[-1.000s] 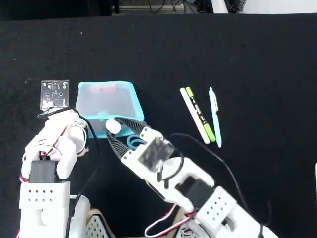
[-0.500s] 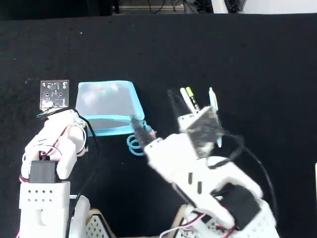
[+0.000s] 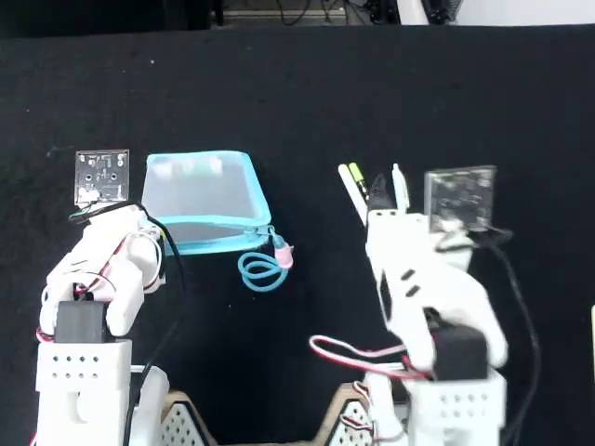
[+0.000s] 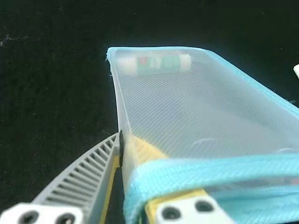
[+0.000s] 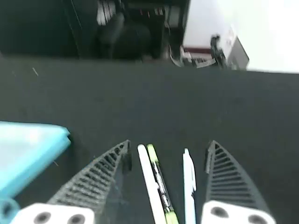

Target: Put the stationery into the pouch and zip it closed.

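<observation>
1. Currently, the step in hand is fetching the next stationery piece. Judged mid-task: one item is lodged, three lie loose, and the zip is undone.
2. Pouch (image 3: 200,200): pale-blue mesh, left of centre in the high view, flat on the black table (image 3: 483,93). Its mouth faces the lower frame edge, toward the arms. The zipper pull (image 3: 279,253), with a blue cord loop, lies at the mouth's right end.
3. Contents: one small white piece with red and green markings (image 4: 154,61), lying against the pouch's closed far end. Its kind is uncertain.
4. Left gripper (image 4: 126,140): clamped on the pouch's mouth edge, at the pouch's lower left corner in the high view.
5. Right gripper (image 5: 169,145): jaws spread wide and holding nothing, poised over the loose items right of centre in the high view.
6. White pen (image 5: 145,179), yellow-green highlighter (image 5: 159,184) and light-blue pen (image 5: 188,182):
   - The first two lie just beside each other, the third near them.
   - Long axes run top to bottom of the high view, leaning slightly lower right.
   - They lie parallel to the right gripper's fingers, so the jaws would close across the barrels.
   - Which end is the tip cannot be told.
7. Next move, as judged: the jaws now bracket all three, so shift sideways to single out one barrel, descend and close. The carry to the mouth calls for the barrel to point into the opening.
</observation>
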